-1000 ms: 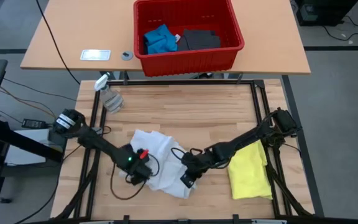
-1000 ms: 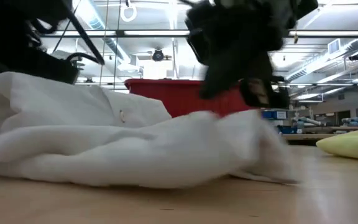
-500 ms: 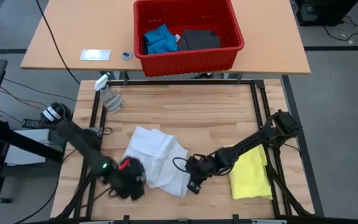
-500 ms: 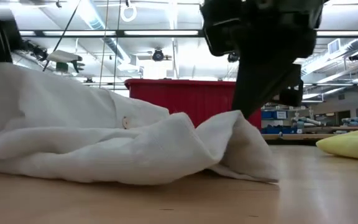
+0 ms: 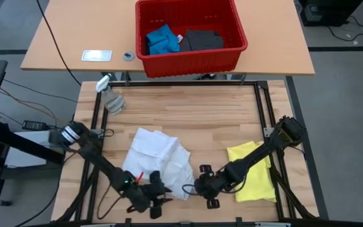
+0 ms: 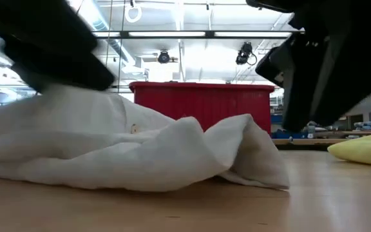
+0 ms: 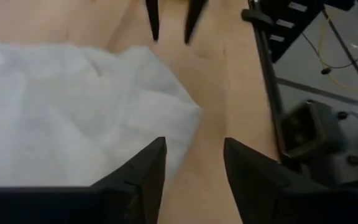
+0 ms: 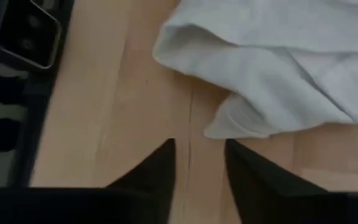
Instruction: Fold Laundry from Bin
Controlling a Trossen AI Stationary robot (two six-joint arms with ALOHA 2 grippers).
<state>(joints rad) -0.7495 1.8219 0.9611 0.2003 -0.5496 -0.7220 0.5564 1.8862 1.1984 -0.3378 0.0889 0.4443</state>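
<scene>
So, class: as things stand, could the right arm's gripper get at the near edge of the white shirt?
Probably yes. The right gripper sits open just beside the white shirt, with only bare table between them; the left gripper is close by, though.

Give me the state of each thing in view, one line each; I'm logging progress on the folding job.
white shirt: lying on the wooden table, partly folded, held by neither hand.
yellow T-shirt: lying folded at the table's right side.
blue piece: in the bin.
dark grey piece: in the bin.
bin: upright on the far table.
left hand: open, empty.
right hand: open, empty.
</scene>
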